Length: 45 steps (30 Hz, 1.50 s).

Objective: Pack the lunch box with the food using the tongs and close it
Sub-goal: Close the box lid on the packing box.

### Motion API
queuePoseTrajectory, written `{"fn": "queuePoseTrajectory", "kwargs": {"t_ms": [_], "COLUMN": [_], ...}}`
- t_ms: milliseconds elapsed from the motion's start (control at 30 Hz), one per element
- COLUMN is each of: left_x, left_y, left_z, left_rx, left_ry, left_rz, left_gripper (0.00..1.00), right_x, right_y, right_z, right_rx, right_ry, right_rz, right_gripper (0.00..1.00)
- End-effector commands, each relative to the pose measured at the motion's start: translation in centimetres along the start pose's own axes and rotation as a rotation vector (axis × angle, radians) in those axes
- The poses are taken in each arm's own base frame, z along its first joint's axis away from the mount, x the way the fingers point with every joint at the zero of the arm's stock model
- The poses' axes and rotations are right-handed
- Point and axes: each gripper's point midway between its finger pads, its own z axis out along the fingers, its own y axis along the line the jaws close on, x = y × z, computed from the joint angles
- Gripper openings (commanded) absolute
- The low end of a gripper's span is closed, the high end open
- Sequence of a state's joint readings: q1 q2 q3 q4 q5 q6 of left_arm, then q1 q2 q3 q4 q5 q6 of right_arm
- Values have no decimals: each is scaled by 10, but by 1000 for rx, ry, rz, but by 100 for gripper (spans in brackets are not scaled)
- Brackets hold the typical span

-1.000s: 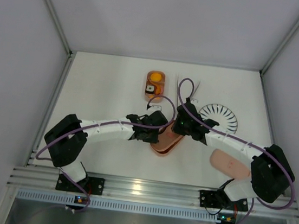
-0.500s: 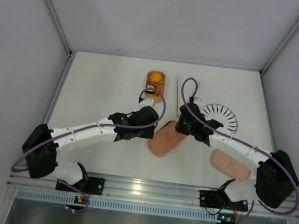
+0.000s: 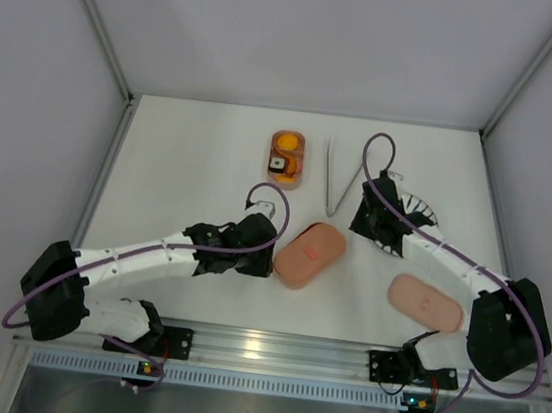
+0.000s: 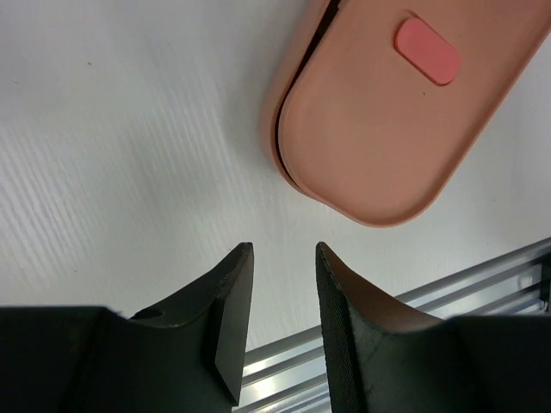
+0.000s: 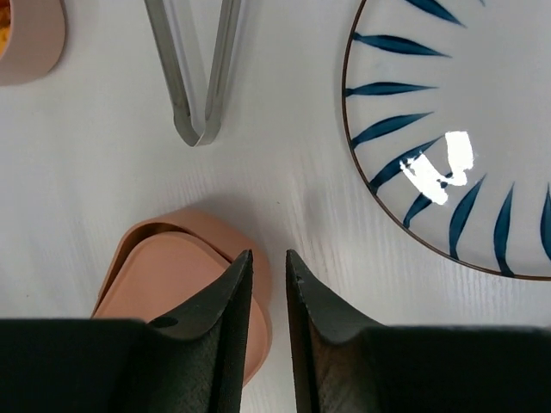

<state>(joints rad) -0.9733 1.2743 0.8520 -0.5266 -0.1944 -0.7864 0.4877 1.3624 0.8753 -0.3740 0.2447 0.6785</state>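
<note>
left pincer (image 4: pixel 284 254) hangs partly open and empty, just left of the lidded pink lunch box (image 4: pixel 387 129) at mid-frame. right pincer (image 5: pixel 269 258) shows a narrow, empty gap near that box's upper end. tongs (image 3: pixel 336 179) lie on the table (image 3: pixel 191 156) higher up, between a tray (image 3: pixel 272 161) holding food (image 3: pixel 286 143) and a striped plate (image 5: pixel 465 129). a loose lid (image 3: pixel 428 301) lies lower right.

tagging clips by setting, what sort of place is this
Most likely a lab robot test cell, not a kitchen: a white table boxed in by grey panels, a left arm and right arm bolted to an aluminium rail at its near edge, and a staged lunch box, tongs and striped plate.
</note>
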Motion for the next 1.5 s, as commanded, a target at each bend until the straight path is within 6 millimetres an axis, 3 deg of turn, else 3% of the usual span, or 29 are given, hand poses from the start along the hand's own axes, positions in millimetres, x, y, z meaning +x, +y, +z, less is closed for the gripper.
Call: {"fn": "queuePoseTrajectory", "kwargs": {"t_ms": [0, 433, 1000, 1167, 1467], "left_x": [5, 12, 19, 17, 11], "left_y": [-15, -30, -33, -35, -43], "left_z": [-6, 4, 19, 18, 9], "left_rx": [97, 171, 165, 174, 211], "left_ry": [12, 41, 77, 67, 57], "left_rz": [-13, -24, -19, -22, -13], "left_gripper": [40, 41, 40, 40, 40], "right_x": [-2, 30, 23, 17, -10], "right_y": [10, 16, 32, 28, 35], "right_z": [1, 14, 22, 13, -19], "right_rx": [-63, -136, -176, -166, -202], "right_ry": [22, 123, 119, 87, 8], "right_rz": [-31, -53, -63, -60, -61], "right_gripper": [22, 22, 19, 20, 24]}}
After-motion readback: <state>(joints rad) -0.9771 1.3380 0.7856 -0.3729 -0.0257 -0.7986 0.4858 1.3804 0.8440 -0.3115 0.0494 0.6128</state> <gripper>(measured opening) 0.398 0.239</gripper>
